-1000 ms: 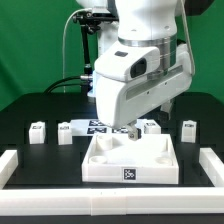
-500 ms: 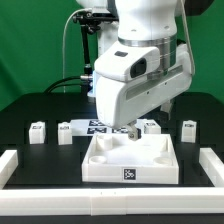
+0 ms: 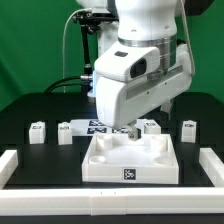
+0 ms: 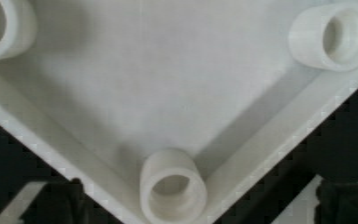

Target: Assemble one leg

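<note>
The large flat white square board (image 3: 130, 160) with raised rim and round sockets lies in the middle of the table. Several small white legs with tags stand behind it: two at the exterior view's left (image 3: 38, 130) (image 3: 65, 131) and two at the right (image 3: 150, 127) (image 3: 189, 127). My gripper (image 3: 130, 131) hangs low over the board's far edge, with its tips showing below the arm. In the wrist view the gripper (image 4: 194, 205) is open. Its dark fingers (image 4: 44, 200) stand on either side of a board corner with a round socket (image 4: 172, 186), and hold nothing.
The marker board (image 3: 98, 126) lies behind the square board, between the legs. A low white wall (image 3: 20, 165) borders the table at the front and both sides. Two more sockets (image 4: 5, 30) (image 4: 332, 36) show in the wrist view.
</note>
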Robot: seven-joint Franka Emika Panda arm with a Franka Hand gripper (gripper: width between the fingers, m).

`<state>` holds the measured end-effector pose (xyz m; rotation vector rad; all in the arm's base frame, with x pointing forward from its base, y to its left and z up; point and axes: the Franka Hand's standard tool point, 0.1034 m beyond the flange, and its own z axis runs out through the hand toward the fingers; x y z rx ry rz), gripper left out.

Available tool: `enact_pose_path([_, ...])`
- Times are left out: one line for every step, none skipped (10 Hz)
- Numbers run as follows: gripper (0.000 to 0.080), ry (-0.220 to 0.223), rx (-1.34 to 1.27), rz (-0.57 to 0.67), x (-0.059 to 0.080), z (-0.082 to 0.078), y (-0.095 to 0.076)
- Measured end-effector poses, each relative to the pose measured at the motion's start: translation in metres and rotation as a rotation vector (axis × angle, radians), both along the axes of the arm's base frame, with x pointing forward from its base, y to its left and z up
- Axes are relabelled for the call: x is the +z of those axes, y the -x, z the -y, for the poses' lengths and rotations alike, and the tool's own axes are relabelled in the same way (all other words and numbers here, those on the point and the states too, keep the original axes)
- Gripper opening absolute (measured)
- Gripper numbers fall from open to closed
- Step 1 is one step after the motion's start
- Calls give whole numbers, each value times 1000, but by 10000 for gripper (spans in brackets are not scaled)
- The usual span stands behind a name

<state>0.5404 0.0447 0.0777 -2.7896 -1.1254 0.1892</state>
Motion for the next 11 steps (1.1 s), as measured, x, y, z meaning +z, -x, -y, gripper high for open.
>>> enact_pose_path([650, -1, 8, 6, -1, 1, 1])
enact_pose_path([650, -7, 76, 59, -6, 5, 14])
enact_pose_path([650, -7, 147, 96, -10, 10, 39])
enact_pose_path([650, -7, 236, 125, -13, 15, 57])
enact_pose_path([650, 4, 339, 164, -15, 17, 67])
enact_pose_path([650, 12, 370, 154, -19, 16, 72])
enact_pose_path([650, 13, 362, 157, -18, 17, 69])
enact_pose_path([650, 13, 362, 157, -18, 17, 69])
enact_pose_path([650, 13, 362, 157, -18, 17, 69])
enact_pose_path([650, 11, 412, 157, -20, 19, 70])
enact_pose_path([650, 4, 551, 154, -28, 22, 79])
